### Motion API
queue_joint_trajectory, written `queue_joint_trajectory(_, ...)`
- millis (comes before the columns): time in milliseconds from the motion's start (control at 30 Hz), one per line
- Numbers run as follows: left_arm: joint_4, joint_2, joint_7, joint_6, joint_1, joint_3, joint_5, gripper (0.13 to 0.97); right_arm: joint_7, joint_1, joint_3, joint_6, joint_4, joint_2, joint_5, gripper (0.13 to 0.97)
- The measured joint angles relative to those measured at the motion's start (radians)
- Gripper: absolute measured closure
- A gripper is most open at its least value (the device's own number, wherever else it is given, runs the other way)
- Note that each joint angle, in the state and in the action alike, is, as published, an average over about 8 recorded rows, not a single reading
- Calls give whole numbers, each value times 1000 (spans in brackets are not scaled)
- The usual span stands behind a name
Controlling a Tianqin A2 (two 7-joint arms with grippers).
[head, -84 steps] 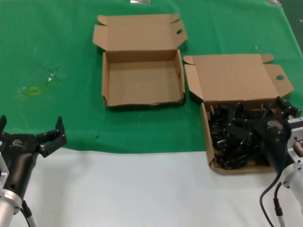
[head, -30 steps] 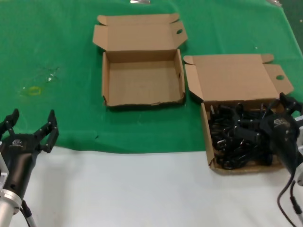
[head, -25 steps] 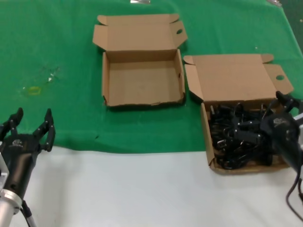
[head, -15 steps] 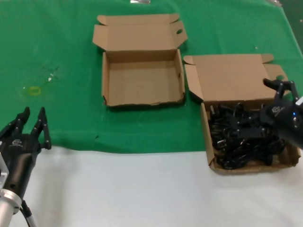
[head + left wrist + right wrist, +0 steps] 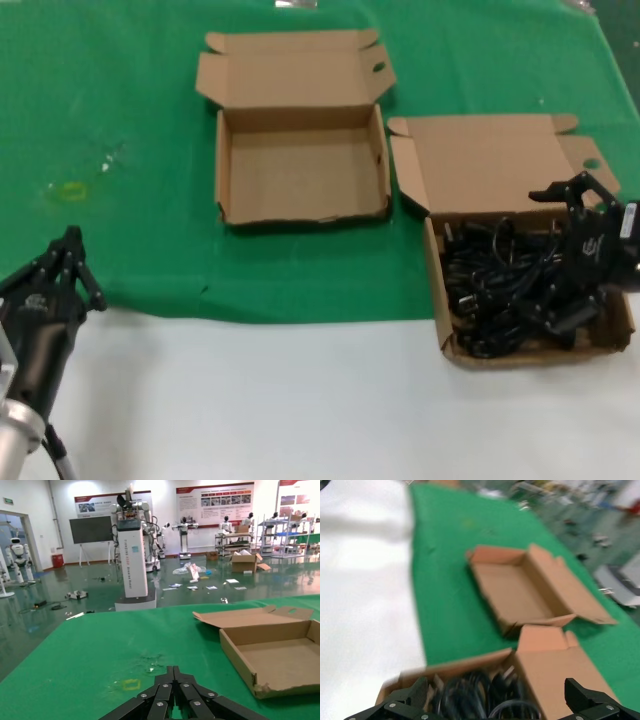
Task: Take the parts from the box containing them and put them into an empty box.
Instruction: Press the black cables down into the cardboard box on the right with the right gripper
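Right now, your right gripper [image 5: 578, 210] hovered above the far right side of the full cardboard box [image 5: 446, 345], its fingers spread wide and holding nothing. It sat over the tangle of black power cords [image 5: 505, 285], tilted towards them, which I judged to be a line-up for a first grab. The cords all lay inside that box, piled in loose loops against its walls, none lifted out. The box's hinged lid [image 5: 495, 160] lay flat open behind it, so nothing blocked access from above.

Your left gripper [image 5: 62, 268] waited at the near left edge of the green cloth [image 5: 120, 90], well apart from both boxes. Its fingers [image 5: 172, 692] were pressed together with nothing between them, as the left wrist view showed.

Your empty cardboard box [image 5: 228, 210] stood further back and to the left of the full one, lid folded back, its floor bare. The two boxes sat near each other but not touching, so I judged that any carry between them would be short. No cord had yet been moved
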Motion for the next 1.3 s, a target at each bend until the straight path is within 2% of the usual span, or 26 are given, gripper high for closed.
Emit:
queue_joint_trajectory(200,0,0,0,0,0,0,0,950,-160,160,-59,-196,-128,-21,-70,129)
queue_joint_trajectory(333,0,0,0,0,0,0,0,951,-278,246,-90,-293,-207,-50,-106,129)
queue_joint_trajectory(667,0,0,0,0,0,0,0,953,-510,409,-149,-400,-403,-137,-205,129)
queue_joint_trajectory(933,0,0,-1,0,0,0,0,953,-589,494,-177,-403,-534,-200,-274,129)
queue_joint_trajectory(1300,0,0,0,0,0,0,0,953,-602,545,-208,-384,-611,-260,-346,156)
